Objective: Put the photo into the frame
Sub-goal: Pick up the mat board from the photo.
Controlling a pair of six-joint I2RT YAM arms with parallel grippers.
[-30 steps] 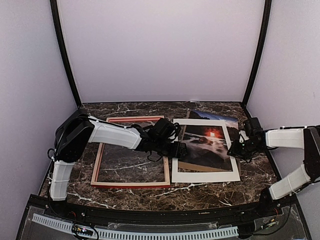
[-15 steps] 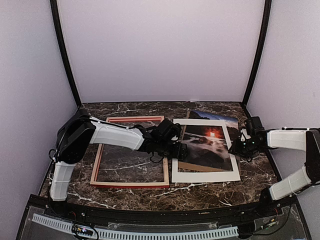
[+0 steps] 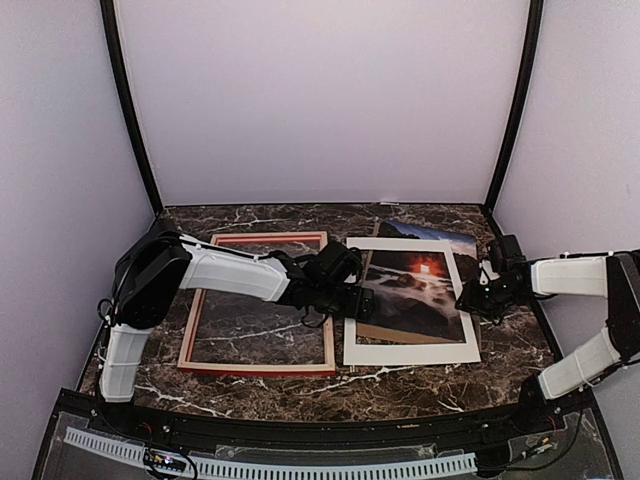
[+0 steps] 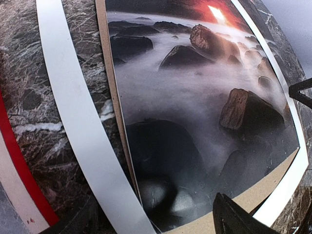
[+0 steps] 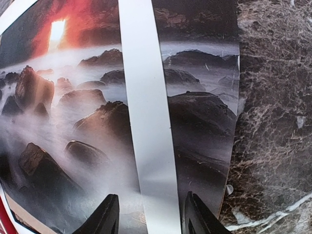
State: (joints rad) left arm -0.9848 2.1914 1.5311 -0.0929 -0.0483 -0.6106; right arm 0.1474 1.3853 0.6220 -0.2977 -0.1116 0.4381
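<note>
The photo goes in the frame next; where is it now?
Top view: the photo lies right of centre, skewed under the white mat, right of the frame.

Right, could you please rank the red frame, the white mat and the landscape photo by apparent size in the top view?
1. Thin-railed red rectangular picture frame, by outline.
2. White rectangular mat border, only slightly smaller.
3. Dark landscape photo print, partly hidden under the mat, so unsure.

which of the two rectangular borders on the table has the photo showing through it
The white mat, on the right: the photo shows through its opening. The frame on the left shows only marble.
</note>
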